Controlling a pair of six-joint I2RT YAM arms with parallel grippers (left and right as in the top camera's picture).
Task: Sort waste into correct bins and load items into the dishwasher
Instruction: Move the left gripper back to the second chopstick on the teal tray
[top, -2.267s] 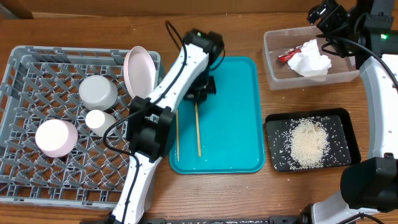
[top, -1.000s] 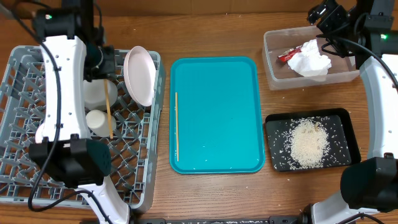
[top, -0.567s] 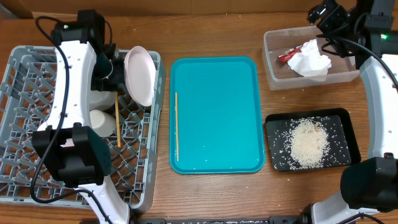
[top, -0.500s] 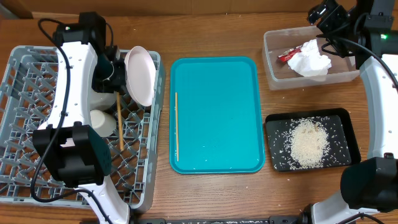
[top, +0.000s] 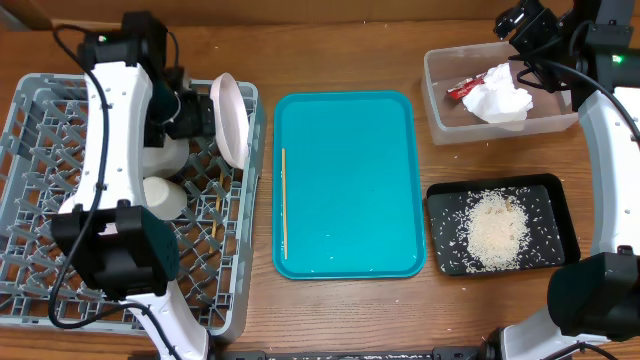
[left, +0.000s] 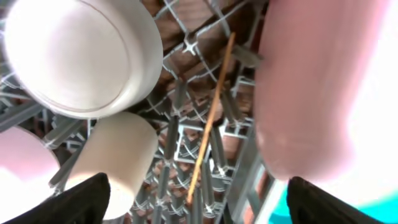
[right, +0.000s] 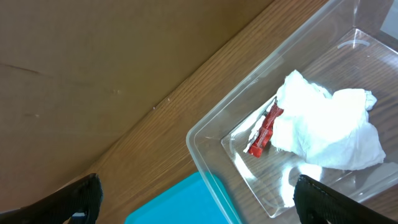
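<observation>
Chopsticks lie apart on the bench (top: 350, 310); the first chopstick (top: 216, 205) rests on the lattice floor of the grey dish rack (top: 40, 110), near the rack's right wall; the second chopstick (top: 284, 200) lies along the left edge of the teal tray (top: 350, 180) at the middle of the bench.

The rack takes up the bench's left end; the round plate (top: 232, 118) stands on edge against its right wall, near the back corner; the grey bowl (top: 170, 155) and the white cup (top: 165, 195) sit just to its left; the left wrist view also catches the small pink-white bowl (left: 18, 168) beside the cup.

The left gripper (left: 199, 205) hangs over the rack between bowl and plate, its fingers spread wide and gripping nothing; the first chopstick lies free on the grid beneath it.

The clear tub (top: 440, 120) at the bench's back right corner holds the paper napkin (top: 500, 95) and the red-and-white wrapper (top: 462, 90), touching each other; the black tray (top: 560, 190) in front of it carries the rice scraps (top: 495, 230).

The right gripper (right: 199, 205) hovers above the tub's back left corner, fingers spread apart and empty.
</observation>
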